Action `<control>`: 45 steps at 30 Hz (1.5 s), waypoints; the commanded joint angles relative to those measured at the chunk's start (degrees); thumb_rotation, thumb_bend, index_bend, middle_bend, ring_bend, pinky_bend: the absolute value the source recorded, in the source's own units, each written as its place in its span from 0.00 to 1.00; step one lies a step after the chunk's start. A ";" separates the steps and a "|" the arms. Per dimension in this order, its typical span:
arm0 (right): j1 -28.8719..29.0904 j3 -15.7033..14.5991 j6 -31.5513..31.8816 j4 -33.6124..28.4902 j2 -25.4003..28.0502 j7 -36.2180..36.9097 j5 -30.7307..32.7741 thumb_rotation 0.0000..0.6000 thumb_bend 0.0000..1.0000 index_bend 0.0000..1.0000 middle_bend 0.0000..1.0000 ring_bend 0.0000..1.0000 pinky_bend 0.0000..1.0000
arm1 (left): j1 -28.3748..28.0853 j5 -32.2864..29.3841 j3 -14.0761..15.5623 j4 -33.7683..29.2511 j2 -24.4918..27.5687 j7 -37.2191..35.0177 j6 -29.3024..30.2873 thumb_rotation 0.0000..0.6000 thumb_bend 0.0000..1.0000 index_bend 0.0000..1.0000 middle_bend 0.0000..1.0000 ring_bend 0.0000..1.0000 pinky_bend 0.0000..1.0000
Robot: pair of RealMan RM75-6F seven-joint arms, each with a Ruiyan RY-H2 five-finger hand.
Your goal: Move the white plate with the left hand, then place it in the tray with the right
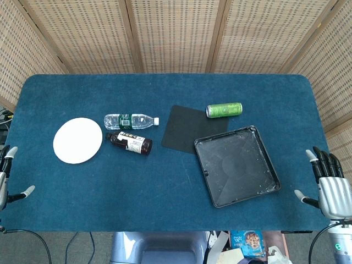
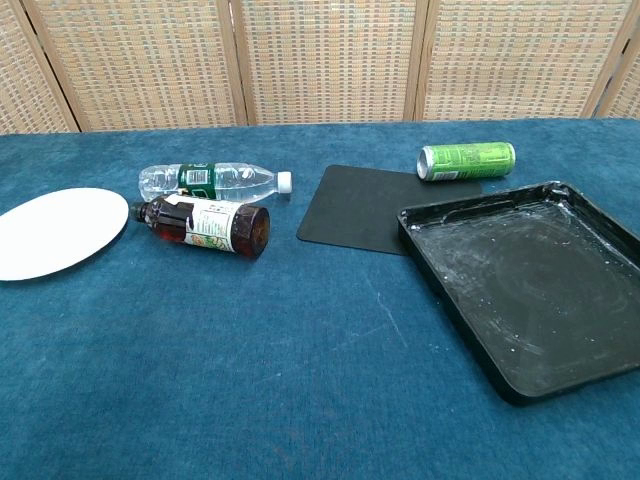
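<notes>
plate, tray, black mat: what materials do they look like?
White plate: flat matte white disc with no gloss, likely paper or thin plastic; can't tell which. Tray: black, semi-glossy rigid plastic by the look of its moulded raised rim and rounded corners, smeared with whitish residue. Black mat: thin, dull, lies flat; looks like rubber or foam.

Our two hands wait low at either side, holding nothing.
Our left hand (image 1: 7, 179) shows only partly at the frame edge; our right hand (image 1: 329, 187) points its fingers (image 1: 324, 160) upward, spread apart.

White plate (image 1: 78, 141); black tray (image 1: 237, 165) (white-speckled); green can (image 1: 224, 110).
</notes>
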 commanded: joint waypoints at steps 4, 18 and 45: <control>-0.07 0.03 -0.20 -0.18 0.31 0.64 0.03 1.00 0.00 0.00 0.00 0.00 0.00 | -0.90 0.91 -0.36 2.00 -1.61 -1.17 -0.66 1.00 0.00 0.00 0.00 0.00 0.00; 0.33 -0.14 -1.62 -0.42 0.39 0.79 0.28 1.00 0.00 0.00 0.00 0.00 0.00 | -12.53 -1.85 -4.91 27.46 -19.95 -11.29 -15.04 1.00 0.03 0.26 0.00 0.00 0.00; 1.28 -0.56 -4.66 0.00 0.11 1.53 1.41 1.00 0.00 0.00 0.00 0.00 0.00 | -18.50 -5.87 -6.78 53.22 -35.93 -18.18 -24.06 1.00 0.15 0.39 0.00 0.00 0.00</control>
